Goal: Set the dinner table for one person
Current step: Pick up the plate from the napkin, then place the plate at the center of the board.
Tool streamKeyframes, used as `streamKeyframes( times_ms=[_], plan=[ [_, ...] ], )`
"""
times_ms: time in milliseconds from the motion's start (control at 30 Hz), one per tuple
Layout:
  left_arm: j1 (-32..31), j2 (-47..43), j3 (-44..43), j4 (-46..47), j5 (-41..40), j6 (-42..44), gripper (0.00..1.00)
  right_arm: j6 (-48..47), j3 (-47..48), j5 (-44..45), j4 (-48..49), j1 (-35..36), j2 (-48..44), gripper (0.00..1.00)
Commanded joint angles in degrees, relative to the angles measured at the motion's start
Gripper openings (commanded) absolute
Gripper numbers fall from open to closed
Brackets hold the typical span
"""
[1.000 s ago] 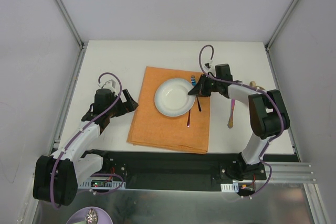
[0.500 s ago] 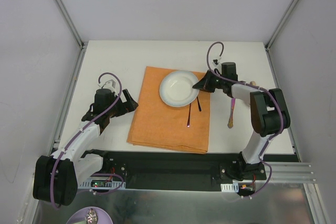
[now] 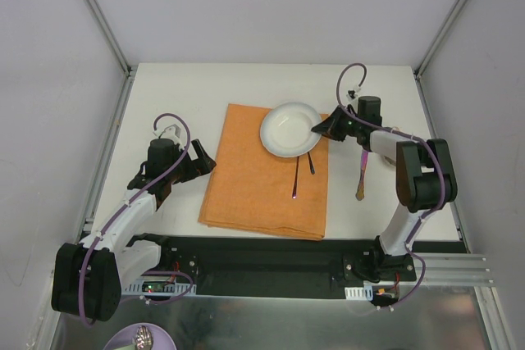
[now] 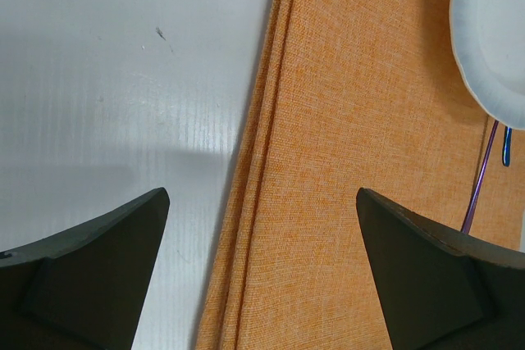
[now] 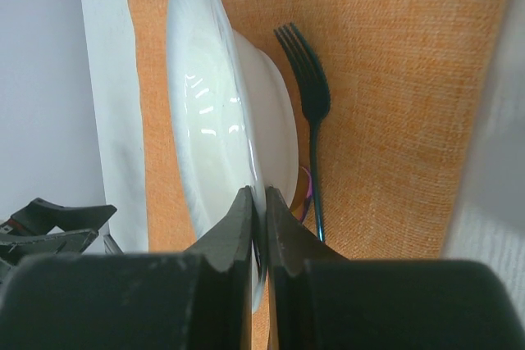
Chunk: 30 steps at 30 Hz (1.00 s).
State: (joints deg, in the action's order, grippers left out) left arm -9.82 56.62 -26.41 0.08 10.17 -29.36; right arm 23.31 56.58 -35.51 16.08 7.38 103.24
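The white dinner table [image 3: 180, 92] carries an orange placemat [image 3: 258, 178]. My right gripper [image 3: 321, 128] is shut on the right rim of a white plate [image 3: 289, 129] and holds it tilted over the placemat's far right corner. In the right wrist view the plate [image 5: 209, 112] stands edge-on between my fingertips [image 5: 246, 211], above a dark fork [image 5: 310, 104] on the placemat [image 5: 394, 79]. My left gripper [image 3: 199, 161] is open and empty at the placemat's left edge. In the left wrist view my left gripper [image 4: 258, 202] straddles the placemat edge [image 4: 271, 120].
A dark fork [image 3: 310, 162] and a purple utensil [image 3: 295, 179] lie on the placemat's right part. A pink-purple utensil [image 3: 361, 176] lies on the table right of the placemat. Metal rails [image 3: 111, 161] edge the table, with grey walls around.
My right gripper has carried the plate from the placemat's right middle toward the back right, uncovering more of the purple utensil. The left arm has not moved.
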Motion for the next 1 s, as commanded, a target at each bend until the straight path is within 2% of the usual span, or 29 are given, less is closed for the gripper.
streamKeyframes(
  times_ms=[0,333,967],
  plan=[
    [-0.6,-0.1,-0.4,0.2,0.7,0.7,0.99,3.8,1.9,-1.0,9.4,-1.6,-1.6,0.01],
    [-0.6,-0.4,-0.1,0.2,0.9,0.6,0.99,5.0,3.6,0.9,9.4,-6.3,-1.1,0.01],
    [-0.5,-0.5,-0.2,0.2,0.6,1.0,0.99,7.5,14.3,3.0,9.6,-15.3,7.8,0.01]
  ],
)
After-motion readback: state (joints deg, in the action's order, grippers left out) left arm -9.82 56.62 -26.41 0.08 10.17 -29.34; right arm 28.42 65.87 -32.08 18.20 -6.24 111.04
